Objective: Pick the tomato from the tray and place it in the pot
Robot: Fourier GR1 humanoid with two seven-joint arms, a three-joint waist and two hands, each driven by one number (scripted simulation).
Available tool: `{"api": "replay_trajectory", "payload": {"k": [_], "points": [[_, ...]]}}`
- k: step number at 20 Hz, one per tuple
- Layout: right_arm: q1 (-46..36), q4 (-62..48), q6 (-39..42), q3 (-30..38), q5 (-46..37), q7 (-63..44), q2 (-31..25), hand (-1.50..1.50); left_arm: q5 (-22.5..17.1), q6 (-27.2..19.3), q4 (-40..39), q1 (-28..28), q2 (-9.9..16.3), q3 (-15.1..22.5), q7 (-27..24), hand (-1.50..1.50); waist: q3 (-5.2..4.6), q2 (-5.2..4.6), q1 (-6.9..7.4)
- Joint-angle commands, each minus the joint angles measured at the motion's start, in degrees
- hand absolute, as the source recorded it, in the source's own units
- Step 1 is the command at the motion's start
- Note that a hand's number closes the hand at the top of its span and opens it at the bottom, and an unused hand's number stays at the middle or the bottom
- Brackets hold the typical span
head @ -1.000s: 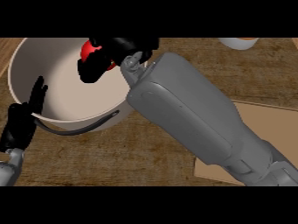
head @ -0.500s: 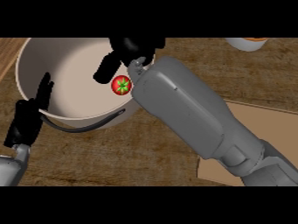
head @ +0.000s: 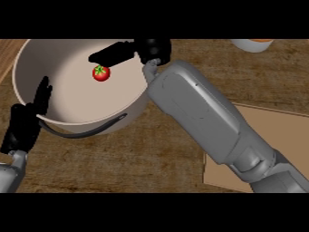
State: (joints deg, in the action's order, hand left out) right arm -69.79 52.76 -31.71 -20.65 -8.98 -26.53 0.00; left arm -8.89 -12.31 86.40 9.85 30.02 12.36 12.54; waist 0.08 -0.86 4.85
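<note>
Brown wood-grain worktop (head: 163, 149), seen steeply from above, with a lighter plank strip along its left edge. 1 large cream pot (head: 63, 97) toward the worktop's upper left, round, pale inside, with a dark curved handle (head: 83, 132) at its near rim. 1 red tomato (head: 101, 73) with a green stem star, inside the pot against the pale interior near the middle, apart from the fingers above it. Right hand (head: 127, 50), black, over the pot's far right rim, fingers extended leftward and released, holding nothing; its grey forearm (head: 210, 118) runs diagonally to the worktop's lower right. Left hand (head: 26, 120), black, at the pot's near left rim, fingers straight and pointing up, open, resting; whether it touches the rim cannot be told. 1 flat tan tray (head: 277, 136) at the worktop's right edge, partly covered by the right forearm. 1 pale vessel (head: 252, 44) with an orange interior at the worktop's far right edge, mostly cut off.
</note>
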Motion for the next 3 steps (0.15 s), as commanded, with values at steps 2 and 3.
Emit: {"api": "replay_trajectory", "payload": {"k": [2,3], "points": [[2.3,-0.97,-7.64,2.45,3.05,6.31,0.0,-1.5,1.49,-4.11,-6.29,-3.31,0.61,-2.62,4.38,0.0,-0.06,-0.04,-1.82],[5.01,-0.42,-9.39,1.9,4.44,8.11,0.0,-1.5,0.93,-3.11,-5.02,-2.07,2.55,-3.45,7.03,0.0,0.01,-0.02,-1.76]]}}
